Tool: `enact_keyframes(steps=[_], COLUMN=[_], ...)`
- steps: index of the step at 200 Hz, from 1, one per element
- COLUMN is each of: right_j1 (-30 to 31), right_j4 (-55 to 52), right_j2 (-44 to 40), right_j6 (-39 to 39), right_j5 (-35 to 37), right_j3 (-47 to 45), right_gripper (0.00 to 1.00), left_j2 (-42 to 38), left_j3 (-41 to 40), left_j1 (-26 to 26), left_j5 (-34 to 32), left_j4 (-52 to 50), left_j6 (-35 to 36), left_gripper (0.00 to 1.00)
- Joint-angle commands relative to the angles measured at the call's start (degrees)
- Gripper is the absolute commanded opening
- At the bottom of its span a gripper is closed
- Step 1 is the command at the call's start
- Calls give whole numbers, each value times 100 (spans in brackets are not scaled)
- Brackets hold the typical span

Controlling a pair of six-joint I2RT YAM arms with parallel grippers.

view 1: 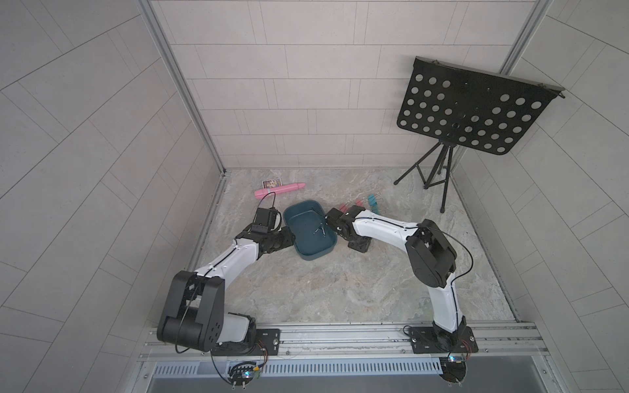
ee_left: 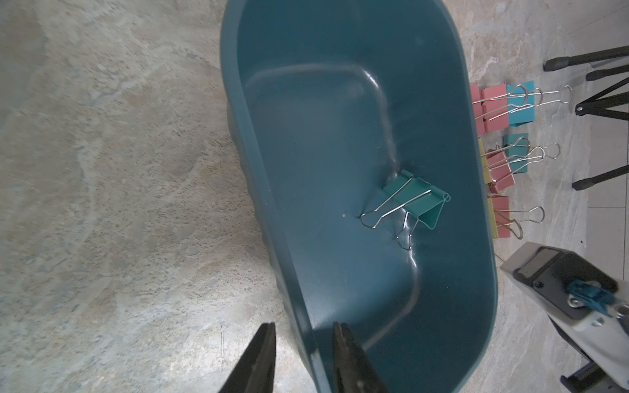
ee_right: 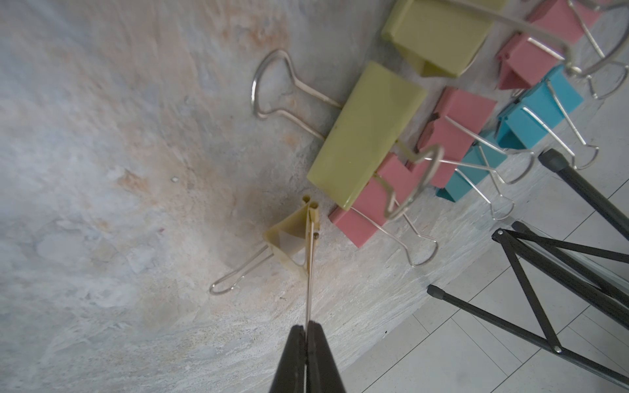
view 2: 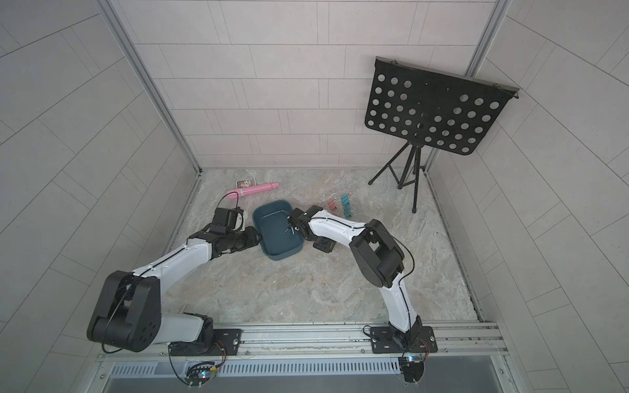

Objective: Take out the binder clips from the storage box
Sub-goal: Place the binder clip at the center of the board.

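Left gripper [ee_left: 304, 357]: fingers straddle the box [ee_left: 306, 136] wall, one inside and one outside, and stand open around it
Why there: likely ready to steady the box so it does not skid or tip while the other arm picks from it

Right gripper [ee_right: 306, 335]: clenched tight on one wire handle of a yellow clip [ee_right: 289, 238]
Why by the wire: the handle is thin enough for a narrow pinch, while the body is wide and slick; the clip hangs below the fingers with its other handle splayed to the side
Yellow clip's place: low at the table [ee_right: 102, 170], just beside the other clips; I cannot tell if it touches down

Clips [ee_right: 456, 132]: pink, yellow and teal ones crowd together outside the box on the right arm's side, some overlapping, near the stand [ee_right: 578, 190]
Why there: a short carry from the box, I judge

Teal clip [ee_left: 413, 199]: the only one seen inside the box, lying where floor meets wall, handles spread

Progress: nearly done; one being set down and one left to fetch

Risk: dropping onto the crowded clips may tangle the wires
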Motion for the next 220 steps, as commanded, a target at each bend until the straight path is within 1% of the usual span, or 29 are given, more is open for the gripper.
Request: enact_keyframes(steps=[1,151,220], right_j1=[32,140,162], right_j4=[-151,-51,-7], right_j2=[-90,-341,-336], right_j6=[-6,-15,12], right_j5=[-156,-276,-336], right_j3=[-43,-236,-224], right_gripper=[8,8,15], left_j2=[39,41,40], left_j3=[61,72,69], left_j1=[-16,-16,-16], left_j5=[-7,-40,-43], left_j4=[28,5,-3], left_j6=[89,99,102], left_gripper=[37,37,37])
